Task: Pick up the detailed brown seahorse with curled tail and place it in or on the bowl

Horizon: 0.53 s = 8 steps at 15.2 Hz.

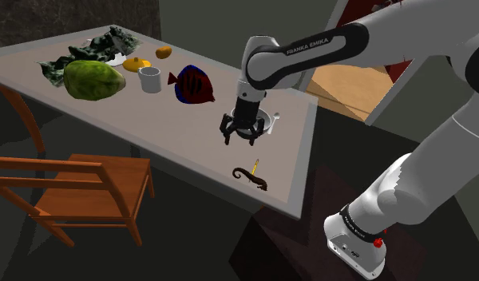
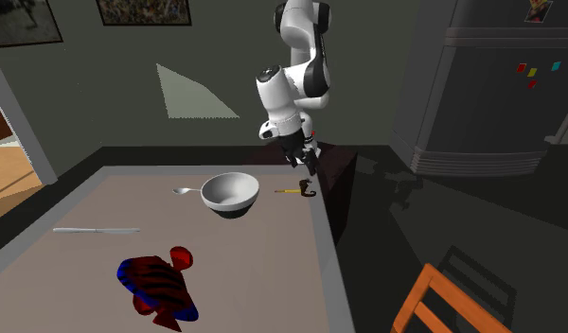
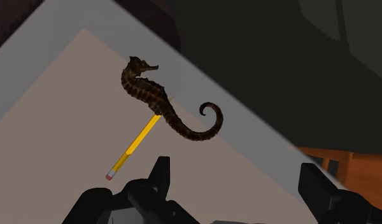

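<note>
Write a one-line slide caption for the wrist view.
Open end effector hovers over a dark brown seahorse lying across a yellow pencil near the edge of the table.

On my bench [image 1: 150,132] I count one seahorse [image 3: 159,102], one pencil [image 3: 132,148], one bowl [image 2: 230,192], one spoon [image 2: 186,191], one knife [image 2: 96,230], one striped fish [image 2: 157,287], one mug [image 1: 151,79], one big green fruit [image 1: 93,80], two small orange fruits [image 1: 134,63] [image 1: 164,53] and one heap of leafy greens [image 1: 102,46]. I count one chair [image 1: 78,187] beside it.

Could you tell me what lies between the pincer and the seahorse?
A yellow pencil lies on the table, one end at the seahorse, its eraser end toward the open pincer; the wrist view shows it.
</note>
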### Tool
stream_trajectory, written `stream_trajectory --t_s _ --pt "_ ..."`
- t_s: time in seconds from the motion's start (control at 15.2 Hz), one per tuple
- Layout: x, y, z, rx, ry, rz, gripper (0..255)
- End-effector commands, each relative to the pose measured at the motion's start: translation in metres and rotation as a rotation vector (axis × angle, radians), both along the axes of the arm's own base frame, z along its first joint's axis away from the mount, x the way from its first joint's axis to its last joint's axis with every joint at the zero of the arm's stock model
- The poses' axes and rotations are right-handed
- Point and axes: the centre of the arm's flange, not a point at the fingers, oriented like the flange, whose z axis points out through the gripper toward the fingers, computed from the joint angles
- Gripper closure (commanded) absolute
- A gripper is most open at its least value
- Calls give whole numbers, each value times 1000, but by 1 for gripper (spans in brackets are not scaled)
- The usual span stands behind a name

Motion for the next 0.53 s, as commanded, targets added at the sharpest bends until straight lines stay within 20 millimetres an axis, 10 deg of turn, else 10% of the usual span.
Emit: stream_trajectory --t_s 0.0,0.46 --pt "-3 3 -9 0 0 -1 0" --pt "-6 5 -17 0 0 -1 0"
